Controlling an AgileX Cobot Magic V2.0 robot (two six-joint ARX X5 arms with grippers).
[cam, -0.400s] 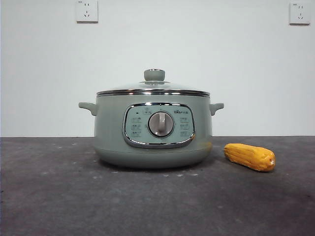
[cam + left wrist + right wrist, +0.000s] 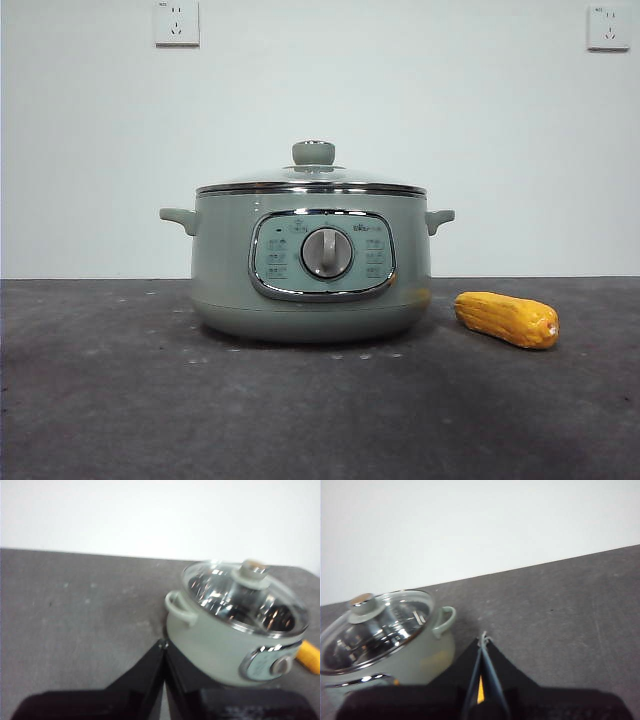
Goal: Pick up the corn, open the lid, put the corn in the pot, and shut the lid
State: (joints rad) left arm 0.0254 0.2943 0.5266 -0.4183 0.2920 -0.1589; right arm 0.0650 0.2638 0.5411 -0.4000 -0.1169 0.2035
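Nothing is shifting since the earlier front frame: the pot, lid and corn are all sitting where they were. In the front view the pot is standing mid-table with its dial facing the camera, and the lid is resting closed on its rim, knob upright. The corn is lying on the table at about 4 o'clock from the pot, just beside its base but not touching it, with its blunt end pointing away from the pot. Neither arm is showing in the front view. In the left wrist view the left gripper is hanging above the table near the pot's side handle, its jaws pressed together with nothing between them. In the right wrist view the right gripper is hovering near the pot's other handle, its jaws meeting at the tips and holding nothing; a sliver of yellow is showing through the thin gap lower down. Two wall sockets are sitting high on the white wall.
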